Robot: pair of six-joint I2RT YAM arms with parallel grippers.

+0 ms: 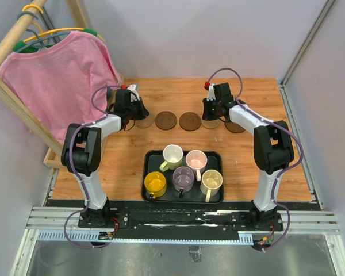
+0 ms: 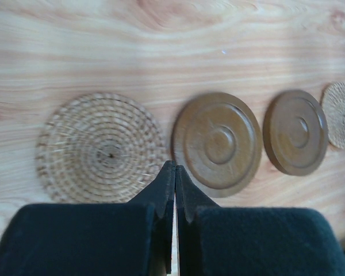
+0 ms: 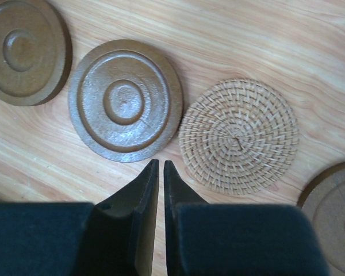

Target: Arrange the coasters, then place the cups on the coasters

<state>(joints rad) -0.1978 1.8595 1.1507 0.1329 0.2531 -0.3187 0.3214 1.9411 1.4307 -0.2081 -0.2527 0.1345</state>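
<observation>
Five coasters lie in a row across the far table. In the left wrist view they are a woven one (image 2: pixel 100 148), two brown wooden ones (image 2: pixel 217 144) (image 2: pixel 296 132) and a second woven one (image 2: pixel 340 114). My left gripper (image 2: pixel 175 165) hovers shut and empty over the gap between the first two. My right gripper (image 3: pixel 161 163) is shut to a thin slit with nothing in it, between a brown coaster (image 3: pixel 125 99) and a woven coaster (image 3: pixel 238 135). Another brown coaster (image 3: pixel 333 215) lies at the right. Several cups stand in the black tray (image 1: pixel 215 158), among them a yellow cup (image 1: pixel 155 183), a purple cup (image 1: pixel 183 178) and a pink cup (image 1: pixel 196 159).
A pink shirt (image 1: pixel 57 75) hangs on a wooden rack at the back left, close to my left arm. Grey walls close the table at the back and right. The tray sits between the two arm bases near the front edge.
</observation>
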